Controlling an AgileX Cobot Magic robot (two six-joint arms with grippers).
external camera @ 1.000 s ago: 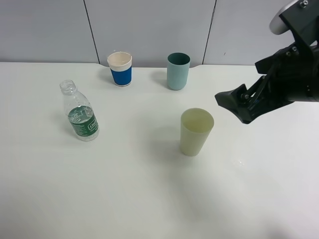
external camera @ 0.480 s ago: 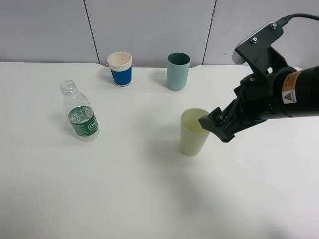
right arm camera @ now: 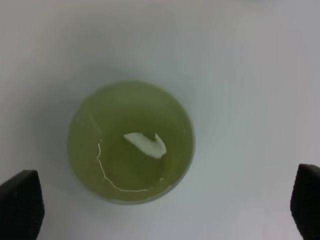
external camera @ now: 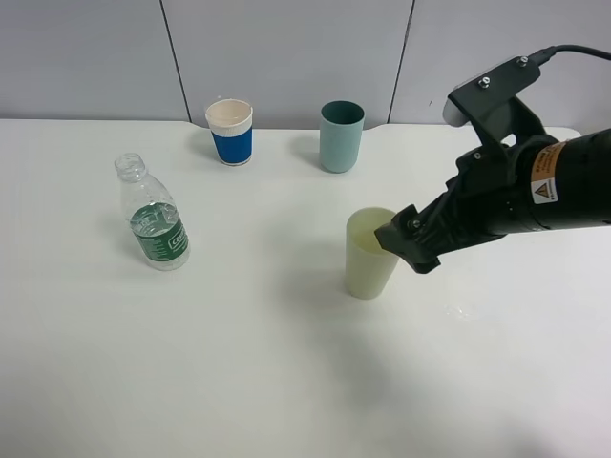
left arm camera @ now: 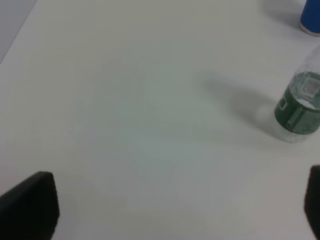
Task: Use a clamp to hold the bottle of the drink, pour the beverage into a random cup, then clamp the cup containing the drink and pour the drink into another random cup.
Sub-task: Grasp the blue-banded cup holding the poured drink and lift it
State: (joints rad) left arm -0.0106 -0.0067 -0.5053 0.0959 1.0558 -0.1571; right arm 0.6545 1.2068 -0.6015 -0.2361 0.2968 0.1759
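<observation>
R pincer (external camera: 401, 246) wide at cup (external camera: 368, 267); only wrist cam shows liquid (right arm camera: 131, 170).

1. Bottle (external camera: 153, 218): clear, dark green label band.
2. Paper cup (external camera: 230, 134): white, blue band.
3. Teal tumbler (external camera: 341, 138): light teal outside, darker teal inside.
4. Plastic tumbler (external camera: 367, 265): plain pale yellow-green.
5. Table (external camera: 239, 372): white.
6. Right arm (external camera: 578, 196): black, orange warning sticker.

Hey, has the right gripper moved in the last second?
Yes. The right gripper has come left in the high view, from clear of the yellow-green cup to its rim.
</observation>
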